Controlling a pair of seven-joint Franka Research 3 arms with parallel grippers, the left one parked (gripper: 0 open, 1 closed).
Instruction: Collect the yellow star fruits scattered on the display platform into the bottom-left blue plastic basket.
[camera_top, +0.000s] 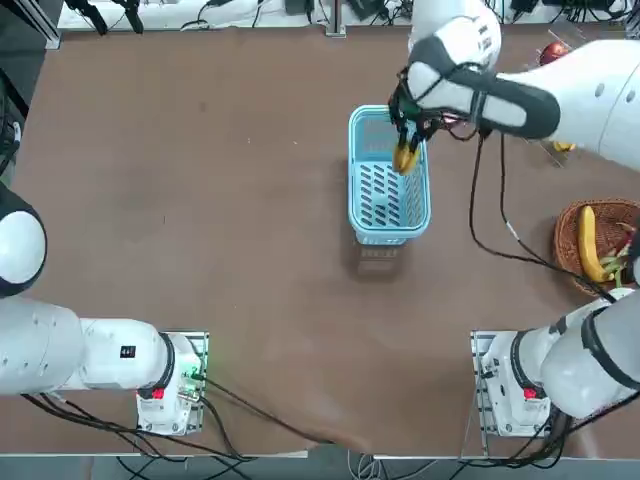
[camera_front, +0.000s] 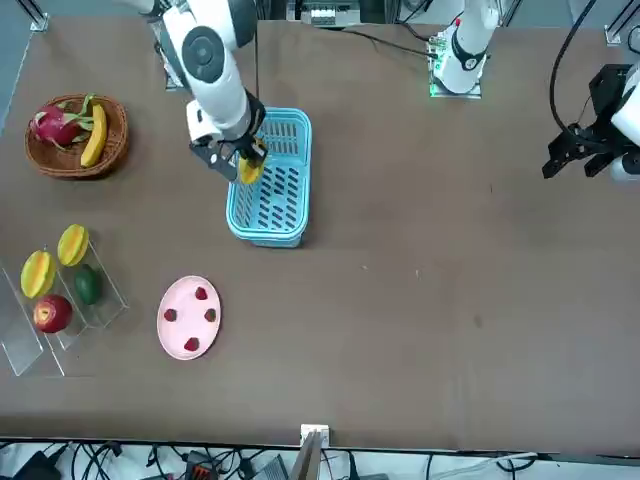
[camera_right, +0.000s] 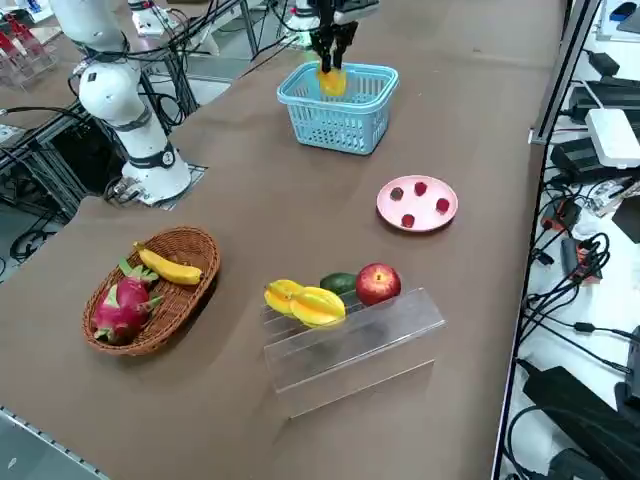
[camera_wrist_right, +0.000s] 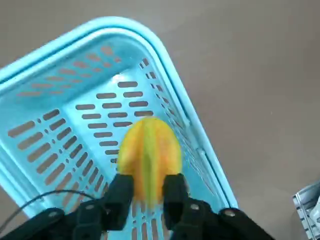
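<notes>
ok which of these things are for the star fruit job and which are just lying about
for the job:
- star fruits, one at the right tool over the basket
- rack
- basket

just lying about:
- banana
- dragon fruit
- wicker basket
- apple
- green fruit
- pink plate

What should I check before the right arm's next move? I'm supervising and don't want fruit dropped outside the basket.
1. Right gripper over the blue basket: ok.
2. Star fruit between its two fingers: ok.
3. Fruit lined up inside the basket's rim: ok, though near one side wall.
4. Basket upright on the table: ok.
5. All star fruits collected: not ok; two lie on the clear rack.
6. Fruit resting on the basket floor: not yet.
</notes>
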